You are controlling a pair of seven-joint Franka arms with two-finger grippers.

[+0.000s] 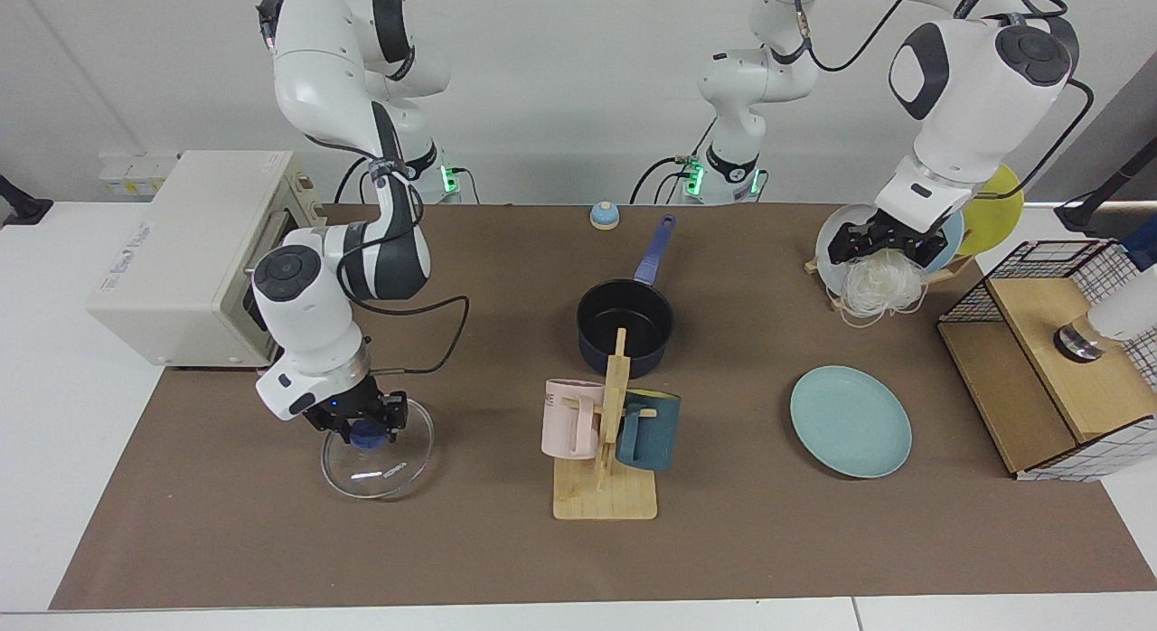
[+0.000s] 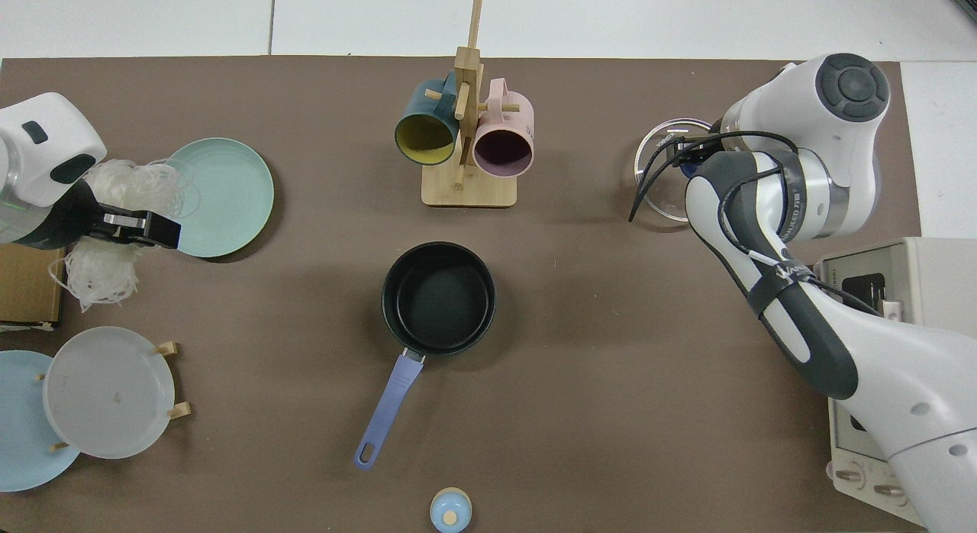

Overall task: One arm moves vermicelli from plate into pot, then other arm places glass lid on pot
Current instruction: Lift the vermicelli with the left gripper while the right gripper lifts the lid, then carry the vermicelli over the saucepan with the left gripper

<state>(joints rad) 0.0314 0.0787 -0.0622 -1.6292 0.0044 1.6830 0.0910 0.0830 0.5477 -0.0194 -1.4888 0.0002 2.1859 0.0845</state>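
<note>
Nearest the facing camera, the glass lid (image 1: 377, 447) is held just clear of the brown table mat (image 1: 759, 532). The right gripper (image 1: 353, 424) is clamped on its blue knob (image 1: 364, 437). In the top view the right arm's wrist hides most of the lid (image 2: 672, 170).

Level with it stands a wooden mug rack (image 1: 607, 450) bearing a pink mug (image 1: 569, 420) and a dark teal mug (image 1: 647, 429). To the side lies the pale green plate (image 1: 850, 420), bare.

Farther back, at the middle of the mat, the dark pot (image 1: 625, 325) sits with nothing in it and its blue handle (image 1: 654, 249) pointing away toward a small blue bell (image 1: 604, 215).

Above and beyond the plate, the left gripper (image 1: 884, 244) hangs in the air, pinching the vermicelli (image 1: 875, 290). The bundle dangles clear of the mat in front of a grey plate (image 1: 845, 242) propped on a stand. From above, the noodles (image 2: 114, 216) spread on both sides of the gripper (image 2: 141, 227), just beside the green plate's (image 2: 229, 197) rim.
</note>
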